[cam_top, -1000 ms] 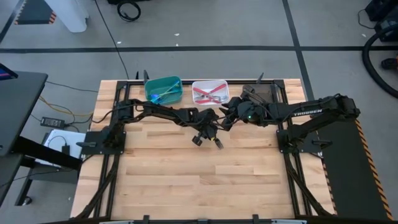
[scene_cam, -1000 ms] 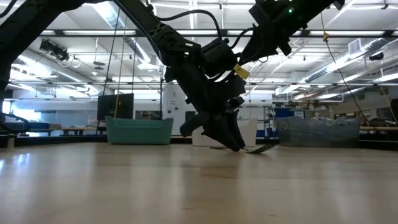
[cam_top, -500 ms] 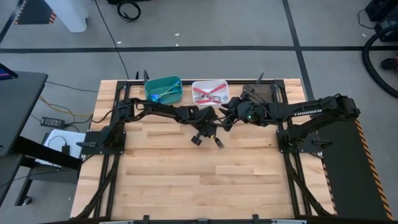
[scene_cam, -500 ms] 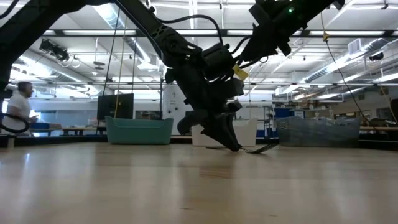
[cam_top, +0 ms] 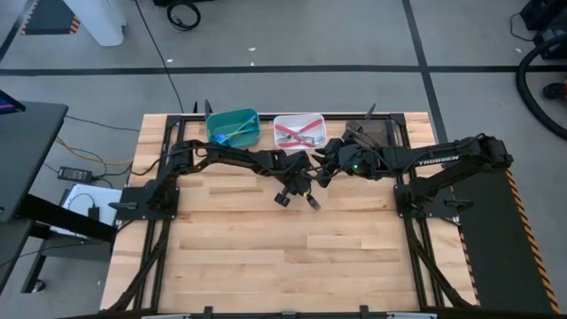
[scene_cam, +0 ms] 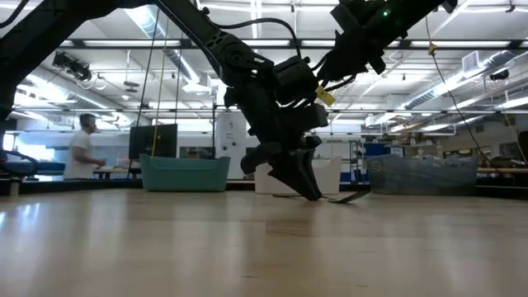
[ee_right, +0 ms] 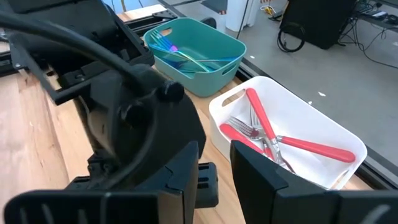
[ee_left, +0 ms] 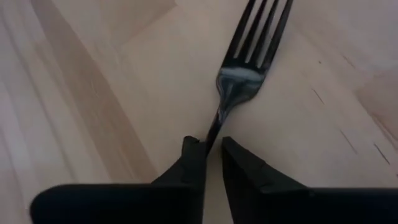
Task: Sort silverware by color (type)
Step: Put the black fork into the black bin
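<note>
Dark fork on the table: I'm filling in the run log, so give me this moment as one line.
left gripper: at table, fingers astride dark fork handle, fork flat | right gripper: open, waiting raised near white bin

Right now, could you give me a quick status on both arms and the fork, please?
Left gripper down at mid-table, fingers astride the dark fork's handle. Right gripper hovers open beside the white bin. Nothing in the way.

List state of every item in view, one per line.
dark fork: flat on the table, handle between the left claw's fingers
left claw: at the table, fingers narrowly apart around the fork handle
right claw: open, raised beside the left arm, holds nothing
teal bin: holds blue-teal forks
white bin: holds red-handled forks, crossed
</note>
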Controlling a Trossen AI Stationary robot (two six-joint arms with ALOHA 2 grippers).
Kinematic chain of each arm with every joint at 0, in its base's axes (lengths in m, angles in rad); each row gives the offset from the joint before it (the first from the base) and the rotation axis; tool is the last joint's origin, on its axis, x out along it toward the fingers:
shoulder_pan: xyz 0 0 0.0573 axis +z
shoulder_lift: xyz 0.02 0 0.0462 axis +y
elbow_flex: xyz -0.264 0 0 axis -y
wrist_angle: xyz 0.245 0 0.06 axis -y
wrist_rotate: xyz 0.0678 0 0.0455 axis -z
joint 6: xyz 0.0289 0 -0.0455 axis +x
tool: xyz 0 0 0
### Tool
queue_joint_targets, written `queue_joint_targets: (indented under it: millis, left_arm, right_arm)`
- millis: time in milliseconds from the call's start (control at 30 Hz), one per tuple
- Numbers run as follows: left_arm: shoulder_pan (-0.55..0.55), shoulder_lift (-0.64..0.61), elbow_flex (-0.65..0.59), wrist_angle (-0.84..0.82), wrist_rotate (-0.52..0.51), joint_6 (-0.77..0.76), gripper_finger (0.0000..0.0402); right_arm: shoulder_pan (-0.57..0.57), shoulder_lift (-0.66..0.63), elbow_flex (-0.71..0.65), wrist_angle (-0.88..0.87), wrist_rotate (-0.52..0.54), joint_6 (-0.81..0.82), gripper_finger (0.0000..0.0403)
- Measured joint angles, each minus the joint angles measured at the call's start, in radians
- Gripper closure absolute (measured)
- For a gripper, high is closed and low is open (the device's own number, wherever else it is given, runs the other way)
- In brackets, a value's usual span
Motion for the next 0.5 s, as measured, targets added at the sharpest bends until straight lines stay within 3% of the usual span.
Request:
queue_joint_targets:
  millis: [200,500]
  left_arm:
    - [-0.016,0.002,0.040,-0.052,-0.047,0.004,0.0325]
    - [-0.010,0.003,0.039,0.014,-0.108,0.004,0.0322]
  right_arm:
    - [0.000,0.000,0.000,-0.003,-0.004,0.000,0.0300]
    - [0.000,0.000,0.000,-0.003,-0.027,0.000,0.0300]
